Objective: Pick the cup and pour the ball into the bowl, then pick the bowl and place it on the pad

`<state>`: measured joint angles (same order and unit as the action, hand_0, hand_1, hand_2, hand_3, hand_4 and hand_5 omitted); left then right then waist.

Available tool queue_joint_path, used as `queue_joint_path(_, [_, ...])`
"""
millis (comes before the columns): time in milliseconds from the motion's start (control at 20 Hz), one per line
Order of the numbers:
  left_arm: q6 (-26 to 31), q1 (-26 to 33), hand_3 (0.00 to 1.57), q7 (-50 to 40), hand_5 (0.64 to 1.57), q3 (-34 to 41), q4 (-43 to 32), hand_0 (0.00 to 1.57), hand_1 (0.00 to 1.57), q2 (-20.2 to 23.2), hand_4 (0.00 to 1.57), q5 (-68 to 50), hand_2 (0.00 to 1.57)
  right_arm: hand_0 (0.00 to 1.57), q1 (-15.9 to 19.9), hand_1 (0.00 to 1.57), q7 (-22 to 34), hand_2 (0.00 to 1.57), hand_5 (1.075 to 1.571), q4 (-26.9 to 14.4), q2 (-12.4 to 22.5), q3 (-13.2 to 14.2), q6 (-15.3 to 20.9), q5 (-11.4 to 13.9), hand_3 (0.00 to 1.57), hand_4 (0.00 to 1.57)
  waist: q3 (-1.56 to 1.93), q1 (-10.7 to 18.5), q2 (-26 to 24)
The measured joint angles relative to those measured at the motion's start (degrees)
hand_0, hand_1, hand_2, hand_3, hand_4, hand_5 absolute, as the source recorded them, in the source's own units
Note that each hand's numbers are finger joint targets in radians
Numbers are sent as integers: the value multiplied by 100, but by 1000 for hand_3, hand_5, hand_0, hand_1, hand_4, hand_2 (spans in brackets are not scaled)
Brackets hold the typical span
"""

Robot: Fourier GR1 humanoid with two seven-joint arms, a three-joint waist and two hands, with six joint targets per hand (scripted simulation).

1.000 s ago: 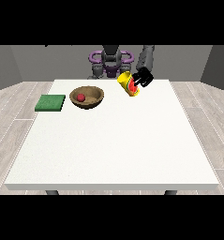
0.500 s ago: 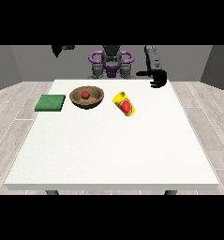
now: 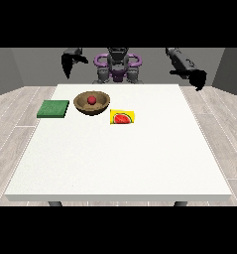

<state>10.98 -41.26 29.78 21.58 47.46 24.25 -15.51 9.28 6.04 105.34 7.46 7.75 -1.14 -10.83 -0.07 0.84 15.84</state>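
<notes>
Red ball (image 3: 92,99) sitting in wooden bowl (image 3: 91,103); yellow cup (image 3: 122,117) lying on its side at the bowl's 4 o'clock; both hands are raised and empty.

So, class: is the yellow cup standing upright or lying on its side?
On its side. The yellow cup lies on the white table beside the brown bowl, its side facing the camera.

The green pad (image 3: 53,108), wooden bowl (image 3: 92,102) and tipped yellow cup (image 3: 123,117) crowd the desk (image 3: 120,158) toward 11 o'clock. The cup lies just beside the bowl at its 4 o'clock; pad and bowl stand apart. From 3 through 9 o'clock the desk lies bare.
</notes>
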Motion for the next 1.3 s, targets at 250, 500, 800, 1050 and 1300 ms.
queue_joint_path(250, [141, -516, 0, -627, 1523, 0, 205, 0, 0, 648, 0, -20, 0, 0, 194, 0, -722, 0, 1570, -1122, -109, 198, -159, -81, 0, 415, 13, 76, 179])
queue_joint_path(500, [293, -859, 0, -1138, 1541, 59, 320, 0, 0, 1165, 0, -108, 0, 0, 387, 0, -1341, 0, 1571, -2235, -87, 426, -485, -267, 0, 332, 16, 36, 278])
queue_joint_path(800, [371, -1241, 0, -1616, 1542, 144, 479, 0, 0, 1627, 0, -242, 0, 0, 771, 0, -2054, 0, 1568, -3539, 72, 667, -817, -308, 0, 307, 15, 22, 404])
queue_joint_path(1050, [416, -1486, 0, -2040, 1540, 127, 647, 0, 0, 1760, 0, -398, 0, 0, 1240, 0, -2239, 0, 1570, -4527, 79, 824, -789, -350, 0, 404, 9, 99, 347])
queue_joint_path(1300, [455, -1633, 0, -2216, 1534, 156, 692, 0, 0, 1943, 0, -474, 0, 0, 1534, 0, -2290, 0, 1571, -4947, 131, 888, -812, -404, 0, 380, -53, 49, 324])
